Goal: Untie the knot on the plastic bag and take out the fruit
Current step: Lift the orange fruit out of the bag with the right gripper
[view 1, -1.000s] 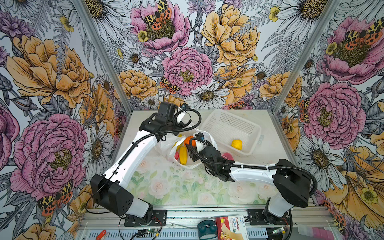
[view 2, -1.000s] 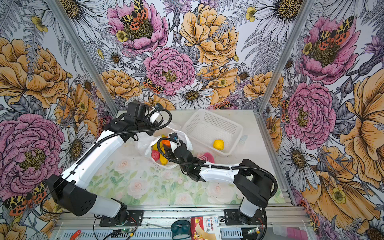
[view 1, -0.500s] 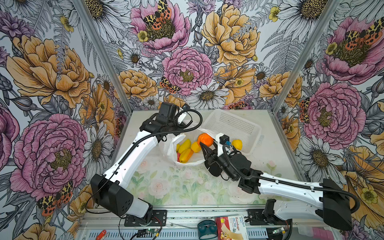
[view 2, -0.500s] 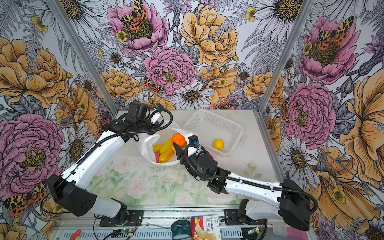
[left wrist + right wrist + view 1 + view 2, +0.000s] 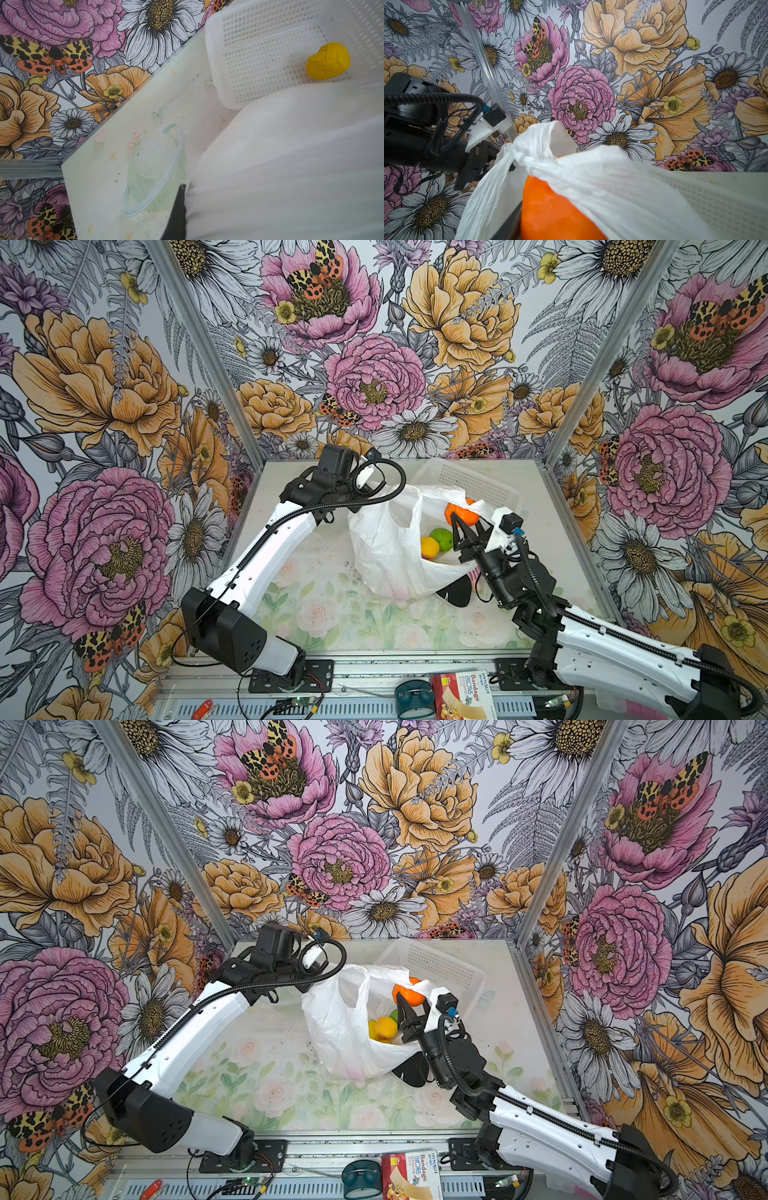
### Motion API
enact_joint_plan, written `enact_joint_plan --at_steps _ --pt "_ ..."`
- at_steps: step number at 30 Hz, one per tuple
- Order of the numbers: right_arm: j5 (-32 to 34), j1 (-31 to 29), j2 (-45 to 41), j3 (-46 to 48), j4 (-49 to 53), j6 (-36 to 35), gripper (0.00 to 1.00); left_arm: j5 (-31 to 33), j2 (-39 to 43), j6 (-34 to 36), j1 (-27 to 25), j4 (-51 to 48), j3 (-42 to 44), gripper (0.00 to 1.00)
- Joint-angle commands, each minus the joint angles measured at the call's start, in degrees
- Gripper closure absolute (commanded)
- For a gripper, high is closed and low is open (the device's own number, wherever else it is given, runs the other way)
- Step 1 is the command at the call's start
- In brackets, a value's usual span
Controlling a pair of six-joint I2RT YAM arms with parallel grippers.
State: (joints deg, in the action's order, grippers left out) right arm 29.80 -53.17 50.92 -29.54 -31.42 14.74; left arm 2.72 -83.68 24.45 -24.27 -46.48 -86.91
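One orange sits clamped in my right fingers; the basket lies at one o'clock, left fingers pinching the bag.

White crinkly bag stood slumped, mouth gaping, one handle bunched and pulled taut; an orange fruit was raised at its rim; a green fruit and a yellow fruit lay inside; another yellow fruit sat in the basket.
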Motion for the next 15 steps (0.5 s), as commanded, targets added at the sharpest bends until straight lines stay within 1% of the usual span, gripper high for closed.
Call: enact_joint_plan --at_steps 1,3,6,10,12,15 --pt "-4.3 0.0 5.3 -4.3 -1.9 3.7 0.74 2.1 -0.1 -1.0 2.4 1.1 -1.6 1.0" --pt "-6.5 -0.8 8.6 -6.3 -1.7 4.8 0.75 1.6 -0.7 -1.2 3.3 1.1 -3.9 1.0" --pt "-8.9 -2.2 12.4 -8.2 -2.4 6.1 0.74 3.1 -2.1 -1.2 3.5 1.0 -9.0 1.0" --pt "-9.6 -3.6 16.3 -10.5 -1.8 7.0 0.74 3.7 -2.9 -0.8 2.2 1.0 -15.6 1.0" --pt "-9.9 -3.7 17.3 -11.3 -0.9 7.9 0.74 4.8 -3.0 0.4 1.2 1.1 -17.0 1.0" --pt "-12.3 -3.7 18.3 -12.5 0.3 8.4 0.73 5.3 -3.3 2.7 0.3 1.1 -15.2 1.0"
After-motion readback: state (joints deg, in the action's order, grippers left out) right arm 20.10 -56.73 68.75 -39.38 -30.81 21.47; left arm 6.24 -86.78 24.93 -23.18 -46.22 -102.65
